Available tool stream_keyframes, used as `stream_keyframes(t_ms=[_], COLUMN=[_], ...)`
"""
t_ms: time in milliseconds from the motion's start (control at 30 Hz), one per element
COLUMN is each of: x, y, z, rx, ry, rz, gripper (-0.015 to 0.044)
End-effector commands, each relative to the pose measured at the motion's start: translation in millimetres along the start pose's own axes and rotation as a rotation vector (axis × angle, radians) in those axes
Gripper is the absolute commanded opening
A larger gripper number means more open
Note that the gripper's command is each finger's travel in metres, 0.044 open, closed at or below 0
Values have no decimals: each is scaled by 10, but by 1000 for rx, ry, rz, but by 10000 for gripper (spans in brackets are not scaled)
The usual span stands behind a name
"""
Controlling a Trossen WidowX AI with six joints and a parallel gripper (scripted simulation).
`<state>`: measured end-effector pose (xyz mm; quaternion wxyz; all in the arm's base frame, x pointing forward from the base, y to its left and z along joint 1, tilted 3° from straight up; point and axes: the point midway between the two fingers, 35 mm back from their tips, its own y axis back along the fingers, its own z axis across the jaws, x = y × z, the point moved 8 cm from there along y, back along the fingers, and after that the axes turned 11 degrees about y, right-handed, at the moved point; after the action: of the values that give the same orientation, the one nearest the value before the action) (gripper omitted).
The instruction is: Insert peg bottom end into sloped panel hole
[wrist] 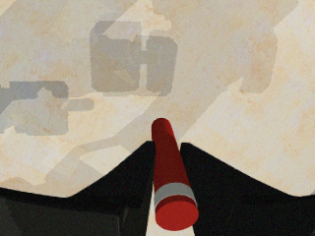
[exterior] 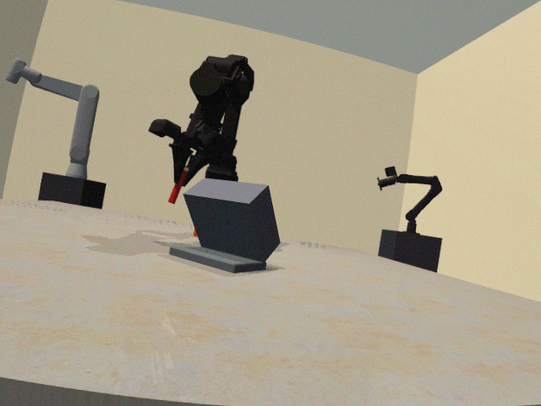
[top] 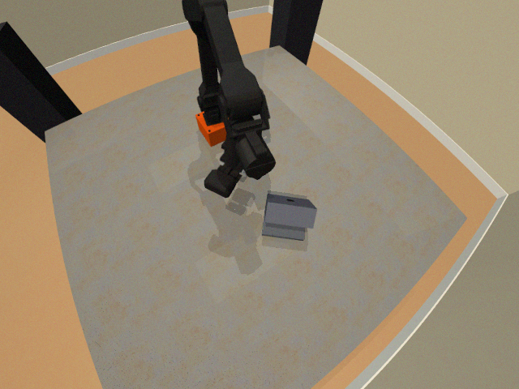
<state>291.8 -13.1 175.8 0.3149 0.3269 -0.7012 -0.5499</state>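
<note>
The peg (exterior: 176, 192) (wrist: 169, 167) is red and round with a grey band near its top end. My gripper (exterior: 181, 179) (wrist: 166, 149) is shut on it and holds it tilted above the table, its bottom end free and pointing down and away. In the top view the arm hides the peg and the fingertips. The grey sloped panel block (top: 291, 214) (exterior: 231, 222) stands on its flat base (top: 285, 232) (exterior: 204, 257). The dark hole (top: 290, 199) shows in its sloped face in the top view. The face is turned away in the exterior view. The peg is apart from the panel.
An orange block (top: 214, 134) sits on the table (top: 167, 301) (exterior: 305, 331) behind the gripper, partly hidden by the arm. A grey arm (exterior: 83, 126) and another black arm (exterior: 423, 199) stand on dark boxes in the background.
</note>
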Motion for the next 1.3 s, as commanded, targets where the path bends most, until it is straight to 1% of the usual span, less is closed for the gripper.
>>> stream_keyframes(t_ms=[0, 1267], x=[-31, -406], y=[-9, 68], z=[32, 278], rx=[11, 147], ry=[33, 314], rz=[14, 80], gripper=[0, 0])
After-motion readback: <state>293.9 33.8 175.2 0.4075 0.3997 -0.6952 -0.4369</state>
